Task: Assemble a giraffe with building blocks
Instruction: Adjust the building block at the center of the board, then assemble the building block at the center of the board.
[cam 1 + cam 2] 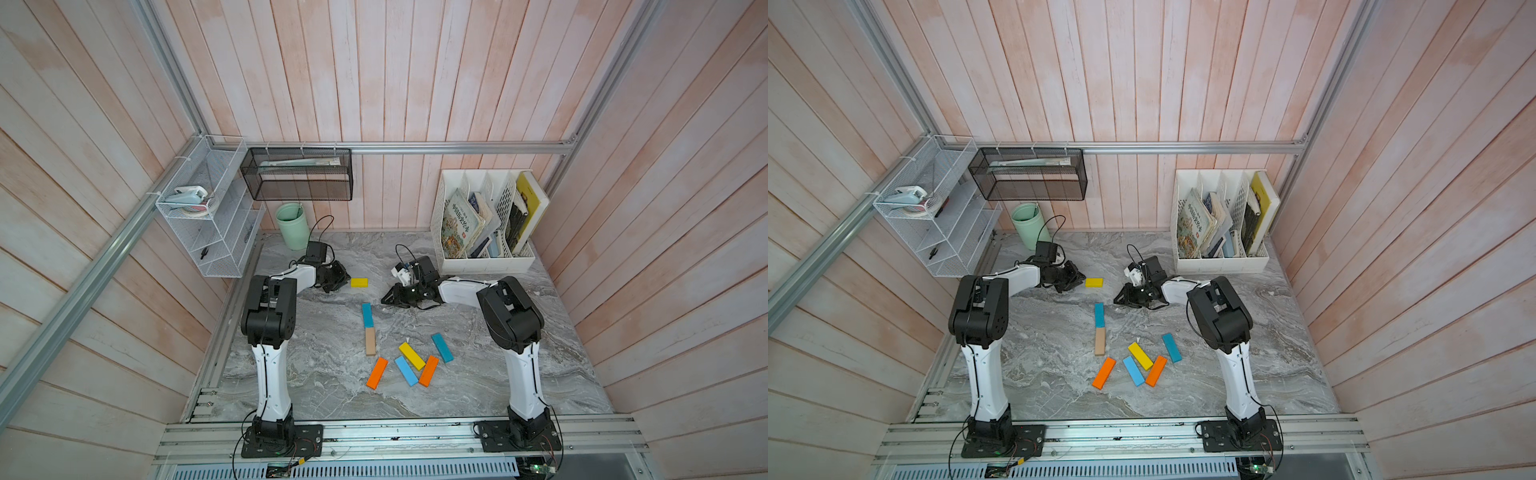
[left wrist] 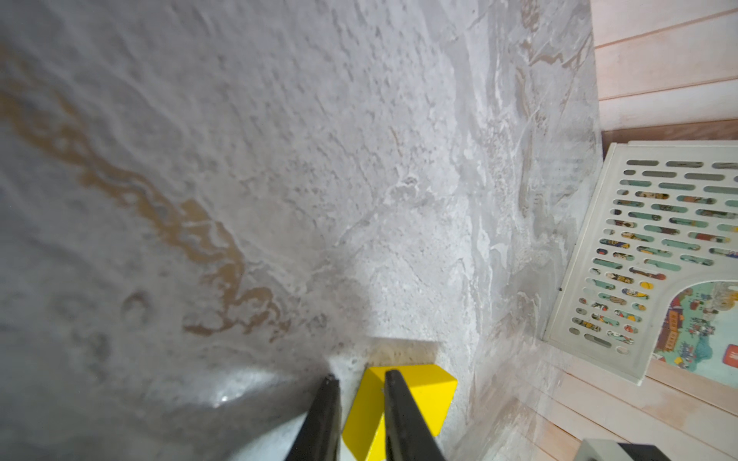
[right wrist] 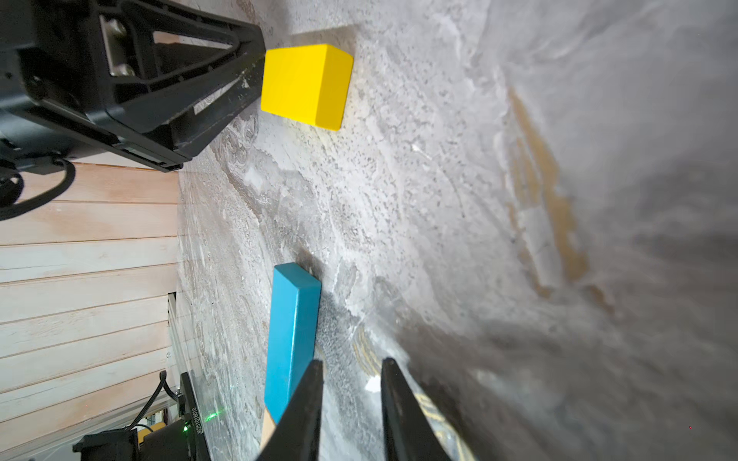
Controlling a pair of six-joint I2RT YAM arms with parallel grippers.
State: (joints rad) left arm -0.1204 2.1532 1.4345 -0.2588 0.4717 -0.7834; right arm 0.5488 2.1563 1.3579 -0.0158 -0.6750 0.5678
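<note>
Giraffe neck [image 1: 368, 328], teal block [image 1: 367, 314] then tan block [image 1: 370, 341], lies central, the yellow head block [image 1: 359, 282] apart at its 12 o'clock, touching the left gripper [image 1: 344, 284]; this and the right gripper [image 3: 351, 364] keep jaws barely apart, empty; next, I think, the head must be pushed to the neck.

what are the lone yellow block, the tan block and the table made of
Lone yellow block: probably wood under smooth opaque paint, crisp edges. Tan block: looks like bare matte wood, pale natural colour. Table: grey veined marble look; stone or printed laminate, cannot tell.
</note>
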